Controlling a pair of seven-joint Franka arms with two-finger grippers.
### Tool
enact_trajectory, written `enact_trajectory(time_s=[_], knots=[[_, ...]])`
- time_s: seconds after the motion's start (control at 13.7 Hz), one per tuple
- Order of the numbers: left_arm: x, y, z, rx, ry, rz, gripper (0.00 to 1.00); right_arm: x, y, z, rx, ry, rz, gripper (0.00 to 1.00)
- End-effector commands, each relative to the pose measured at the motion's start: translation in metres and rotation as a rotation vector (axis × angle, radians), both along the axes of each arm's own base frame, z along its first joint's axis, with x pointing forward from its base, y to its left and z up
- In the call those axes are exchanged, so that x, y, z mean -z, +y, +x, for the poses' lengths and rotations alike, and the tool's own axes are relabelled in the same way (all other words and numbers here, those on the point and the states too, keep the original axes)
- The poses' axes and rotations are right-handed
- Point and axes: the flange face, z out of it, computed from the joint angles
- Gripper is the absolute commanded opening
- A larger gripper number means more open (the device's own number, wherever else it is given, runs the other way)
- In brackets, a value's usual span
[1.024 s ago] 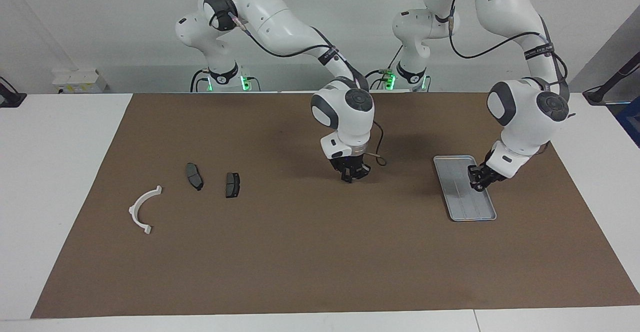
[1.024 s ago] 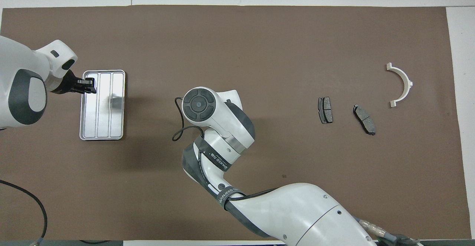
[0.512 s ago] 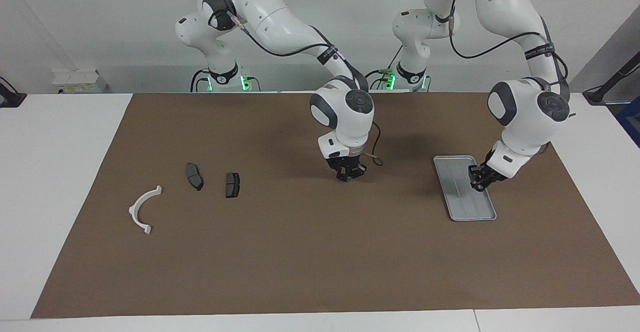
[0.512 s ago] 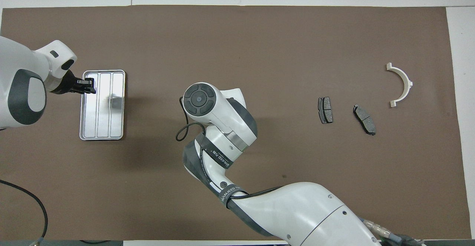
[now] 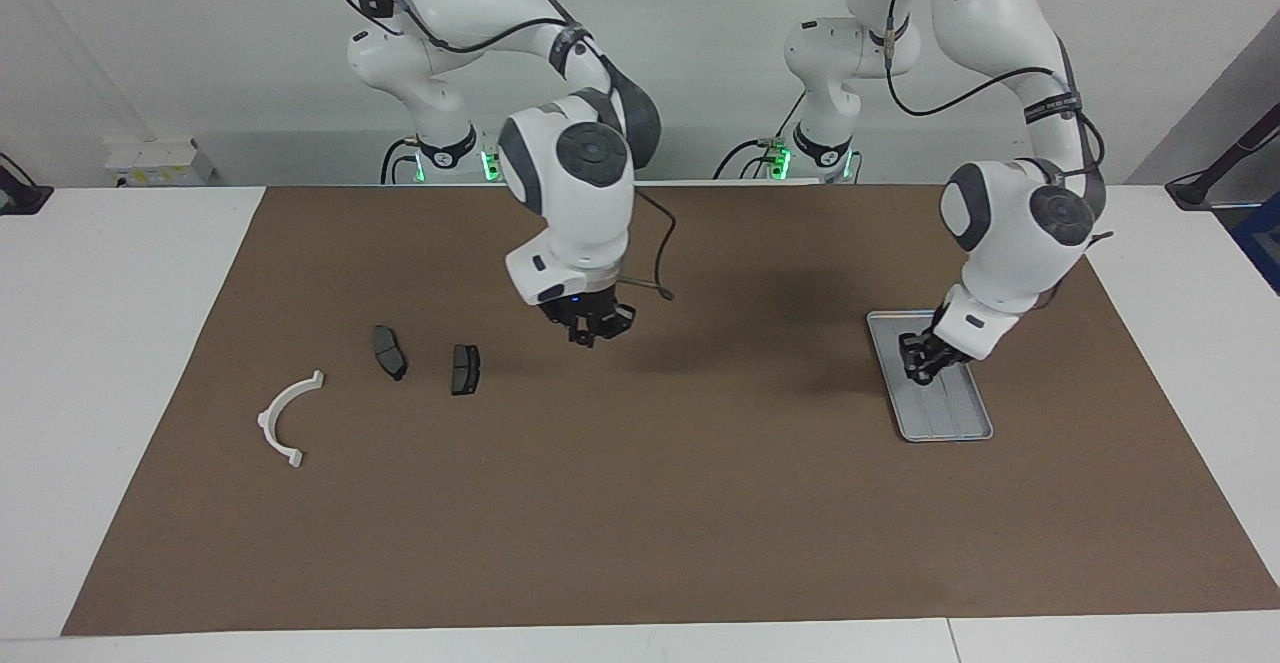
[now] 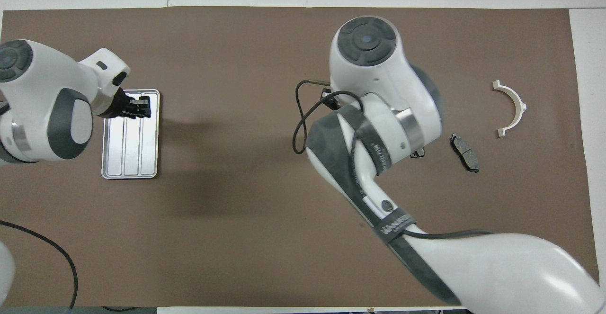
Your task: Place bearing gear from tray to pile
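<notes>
Right gripper (image 5: 592,332), clenched (contents hidden), hangs over the mat near the pile (image 5: 464,369), presumably delivering. Left gripper (image 5: 920,366), grip unclear, hangs over the tray (image 5: 950,423).

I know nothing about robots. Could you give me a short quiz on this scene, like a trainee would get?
1. True or false: the right claw hangs over the tray.
2. How many dark pads lie near the white bracket? A one, B two, C four.
3. Fill in: the left claw is over the ____.

Key: 1 false, it is over bare mat near the pads; 2 B; 3 tray.
</notes>
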Motion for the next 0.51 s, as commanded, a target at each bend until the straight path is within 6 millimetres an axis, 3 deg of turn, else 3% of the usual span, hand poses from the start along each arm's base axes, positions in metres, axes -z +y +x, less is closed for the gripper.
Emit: enact_trajectory(time_s=[0.0,0.22,0.29,0.44], knots=[[-0.004,-0.105,-0.028,-0.102,0.001,-0.008,0.0,-0.013,-0.08,0.015,-0.163,0.046,0.029,0.0],[0.0,-0.207,-0.071,-0.185,-0.014,-0.016,0.0,-0.007,-0.176,0.036,-0.306,0.055,0.05,0.0],[0.007,-0.23,-0.085,-0.197,-0.024,-0.025,0.0,0.002,-0.202,0.039,-0.338,0.049,0.053,0.0],[0.017,-0.257,-0.101,-0.203,-0.027,-0.029,0.0,0.03,-0.242,0.043,-0.388,0.016,0.056,0.0]])
